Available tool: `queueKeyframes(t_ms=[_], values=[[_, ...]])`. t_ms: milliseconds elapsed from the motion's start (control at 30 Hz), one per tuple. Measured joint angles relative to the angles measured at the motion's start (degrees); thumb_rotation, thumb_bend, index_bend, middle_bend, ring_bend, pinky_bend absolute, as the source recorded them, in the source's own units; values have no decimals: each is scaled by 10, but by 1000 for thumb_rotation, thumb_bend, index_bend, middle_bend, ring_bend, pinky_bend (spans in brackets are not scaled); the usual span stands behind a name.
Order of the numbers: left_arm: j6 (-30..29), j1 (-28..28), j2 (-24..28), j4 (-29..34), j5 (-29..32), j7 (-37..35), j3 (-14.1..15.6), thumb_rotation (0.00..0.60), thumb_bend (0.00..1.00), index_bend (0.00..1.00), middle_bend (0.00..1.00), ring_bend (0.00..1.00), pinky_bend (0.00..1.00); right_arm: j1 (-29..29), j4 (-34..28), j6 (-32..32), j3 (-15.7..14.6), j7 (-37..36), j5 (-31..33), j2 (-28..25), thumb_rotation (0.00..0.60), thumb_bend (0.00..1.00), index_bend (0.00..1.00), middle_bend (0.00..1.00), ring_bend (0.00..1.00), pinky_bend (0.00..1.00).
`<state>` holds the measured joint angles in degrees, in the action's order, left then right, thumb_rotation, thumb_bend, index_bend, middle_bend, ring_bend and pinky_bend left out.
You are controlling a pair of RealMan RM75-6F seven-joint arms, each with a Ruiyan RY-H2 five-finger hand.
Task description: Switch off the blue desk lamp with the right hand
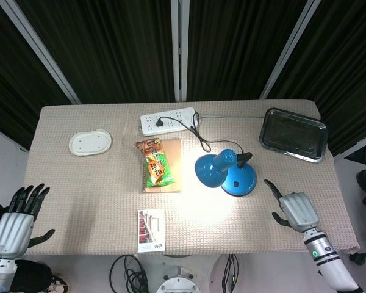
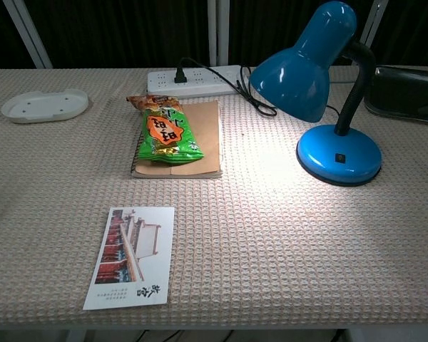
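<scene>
Blue desk lamp lit, standing right of centre on the desk, bright pool beneath its shade. My right hand near its base, not touching, index finger out, other fingers curled, empty. Left hand at near-left edge, open. Snack bag lies left of lamp.

Looks like a robot test room or lab rather than a home. Staged bench under a beige waffle-weave cloth, backed by black curtains hung between pale metal frame posts. Unrelated props laid out well apart: white oval plastic dish, white power strip with a black plug in it, green snack packet lying on a brown notebook, lit blue metal desk lamp, grey steel tray, picture postcard. Loose cables and round grey machine fittings visible below the bench's near edge in the head view.
</scene>
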<state>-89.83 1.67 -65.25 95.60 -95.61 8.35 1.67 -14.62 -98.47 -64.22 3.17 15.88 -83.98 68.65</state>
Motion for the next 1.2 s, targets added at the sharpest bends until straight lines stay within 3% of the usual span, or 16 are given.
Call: queueKeyframes(t_ms=[200, 633, 1200], values=[[-1, -1, 2, -1, 3, -5, 0, 600, 2, 0, 0, 0, 0, -53, -20, 91, 8, 46, 70, 8, 600, 453, 0, 910, 725, 672], [4, 1, 4, -10, 14, -19, -3, 600, 1, 0, 0, 0, 0, -136, -6, 142, 20, 148, 214, 64, 600, 477, 0, 911, 725, 672], [8, 3, 7, -15, 24, -30, -6, 600, 2, 0, 0, 0, 0, -166, 6, 126, -4, 156, 249, 91, 600, 500, 0, 911, 725, 671]])
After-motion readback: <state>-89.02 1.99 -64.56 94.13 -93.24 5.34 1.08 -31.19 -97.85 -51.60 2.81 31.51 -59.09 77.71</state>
